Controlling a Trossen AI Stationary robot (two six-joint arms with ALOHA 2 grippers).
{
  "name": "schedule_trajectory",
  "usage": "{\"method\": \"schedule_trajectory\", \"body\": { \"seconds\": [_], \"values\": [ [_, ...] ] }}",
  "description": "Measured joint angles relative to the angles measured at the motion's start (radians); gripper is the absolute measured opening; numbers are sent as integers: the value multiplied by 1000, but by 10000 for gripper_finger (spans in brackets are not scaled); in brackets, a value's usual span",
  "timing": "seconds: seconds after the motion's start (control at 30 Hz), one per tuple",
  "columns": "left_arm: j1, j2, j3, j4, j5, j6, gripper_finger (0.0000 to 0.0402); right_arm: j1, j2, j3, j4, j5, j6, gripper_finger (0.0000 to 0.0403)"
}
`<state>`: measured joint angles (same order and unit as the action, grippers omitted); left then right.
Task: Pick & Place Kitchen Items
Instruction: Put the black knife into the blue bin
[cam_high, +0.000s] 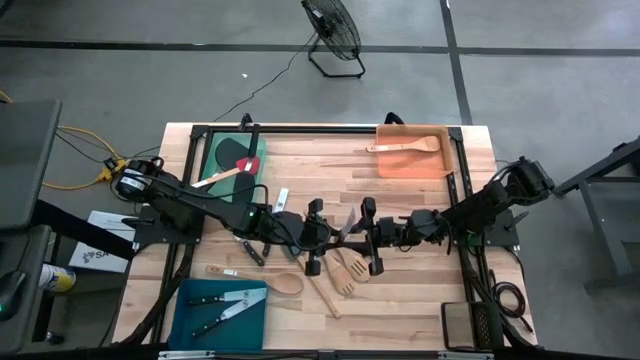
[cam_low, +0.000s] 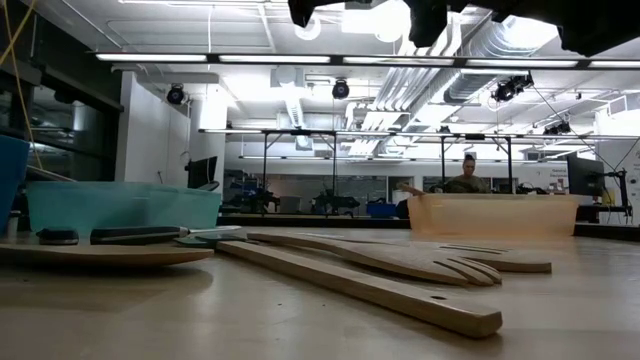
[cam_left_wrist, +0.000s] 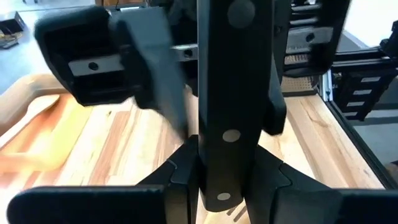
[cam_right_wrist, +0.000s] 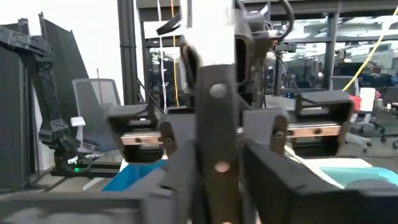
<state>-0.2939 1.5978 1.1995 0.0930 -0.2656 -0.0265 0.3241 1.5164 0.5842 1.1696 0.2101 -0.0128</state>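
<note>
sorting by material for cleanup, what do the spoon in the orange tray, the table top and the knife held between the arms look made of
Spoon: pale, matte, unpainted wood by the look.
Table top: light wooden planks, grain and seams showing, butcher-block style.
Knife: dark handle with round metal rivets, likely plastic or stained wood; its blade looks like bare metal.

Green tray (cam_high: 216, 152), orange tray (cam_high: 385, 160), teal tray (cam_high: 190, 310)
</note>
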Motion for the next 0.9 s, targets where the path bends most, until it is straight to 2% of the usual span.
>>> {"method": "schedule_trajectory", "body": {
  "seconds": [0.17, 0.33, 0.63, 0.9],
  "values": [
    [-2, 0, -1, -13, -3, -4, 79, 23, -1, 0, -2, 59, 1, 228],
    [-2, -22, -2, -92, -37, -41, 79, 70, -9, 0, -29, 145, -8, 278],
    [-54, -124, -1, -337, -65, -111, 79, 157, -88, -1, -242, 301, -11, 283],
    [-170, -190, -1, -608, -66, -277, 79, 203, -119, -2, -288, 407, -14, 282]
  ]
}}
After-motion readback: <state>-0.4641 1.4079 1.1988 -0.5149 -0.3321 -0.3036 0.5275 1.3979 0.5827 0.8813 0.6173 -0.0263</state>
